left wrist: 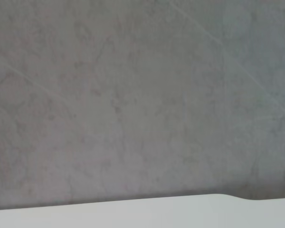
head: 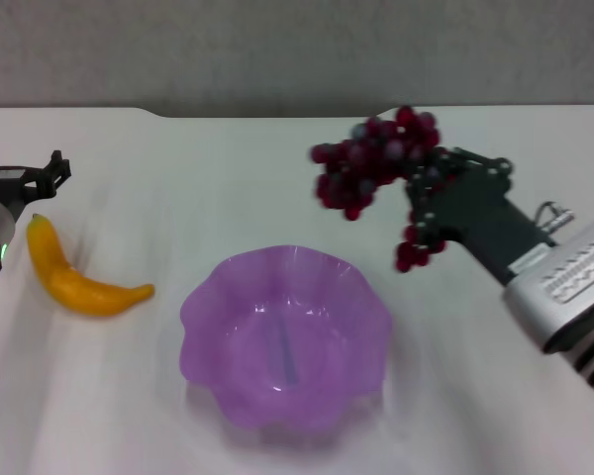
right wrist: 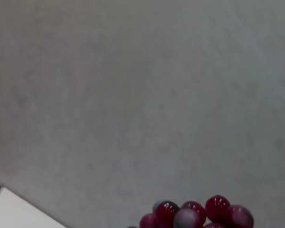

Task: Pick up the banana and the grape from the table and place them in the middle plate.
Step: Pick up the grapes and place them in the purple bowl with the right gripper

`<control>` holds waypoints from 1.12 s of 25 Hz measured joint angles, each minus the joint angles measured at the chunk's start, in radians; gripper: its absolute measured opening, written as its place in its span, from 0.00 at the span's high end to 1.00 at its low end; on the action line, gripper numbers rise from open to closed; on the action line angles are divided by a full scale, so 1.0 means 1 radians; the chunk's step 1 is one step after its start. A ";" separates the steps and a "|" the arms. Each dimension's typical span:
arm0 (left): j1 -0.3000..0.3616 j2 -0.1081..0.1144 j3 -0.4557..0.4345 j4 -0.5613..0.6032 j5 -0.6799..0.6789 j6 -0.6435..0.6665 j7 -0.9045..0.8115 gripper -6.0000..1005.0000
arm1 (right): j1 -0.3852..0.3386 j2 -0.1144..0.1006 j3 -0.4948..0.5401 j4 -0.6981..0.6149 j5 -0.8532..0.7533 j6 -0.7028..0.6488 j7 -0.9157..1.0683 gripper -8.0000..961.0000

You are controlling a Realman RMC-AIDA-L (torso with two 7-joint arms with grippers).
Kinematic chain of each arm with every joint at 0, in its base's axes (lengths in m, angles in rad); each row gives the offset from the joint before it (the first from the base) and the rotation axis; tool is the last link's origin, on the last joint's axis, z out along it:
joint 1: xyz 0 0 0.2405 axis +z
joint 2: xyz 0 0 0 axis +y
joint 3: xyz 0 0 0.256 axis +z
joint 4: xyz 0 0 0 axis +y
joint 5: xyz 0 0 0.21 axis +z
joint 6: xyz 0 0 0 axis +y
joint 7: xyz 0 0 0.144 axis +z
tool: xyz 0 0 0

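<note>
- Head view: nearest me I see the middle plate (head: 285, 341), empty on the table (head: 475, 396).
- To the plate's left, clear of its rim, the banana (head: 77, 280) lies on the table.
- Just beyond the banana, farther left of the plate, sits my left gripper (head: 42, 175); I cannot tell how its fingers stand.
- Beyond the plate and to its right, my right gripper (head: 428, 188) is clamped on the grape (head: 371, 163), which hangs in the air above the table.
- Farthest off, a grey wall (head: 297, 49).
</note>
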 joint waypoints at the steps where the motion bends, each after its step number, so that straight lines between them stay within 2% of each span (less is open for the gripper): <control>1: 0.000 0.000 0.000 0.000 0.000 0.000 0.000 0.11 | -0.006 0.001 -0.010 -0.020 0.000 0.013 -0.015 0.82; 4: 0.002 0.000 0.000 -0.001 0.000 0.000 0.000 0.11 | -0.014 0.002 -0.048 -0.084 0.005 0.060 -0.033 0.82; 10: -0.003 0.000 0.000 -0.001 -0.001 0.000 0.000 0.11 | 0.006 0.003 -0.131 -0.086 0.026 0.064 -0.024 0.82; 17: -0.007 -0.001 0.001 -0.003 0.000 0.000 -0.001 0.11 | 0.061 0.002 -0.227 -0.024 0.062 0.059 0.042 0.81; 22: -0.010 -0.001 0.002 -0.003 -0.001 0.000 -0.001 0.11 | 0.071 0.004 -0.234 0.048 0.076 0.066 0.085 0.81; 28: -0.011 -0.001 0.002 -0.002 -0.001 0.003 -0.002 0.11 | 0.128 0.004 -0.260 0.127 0.077 0.062 0.184 0.81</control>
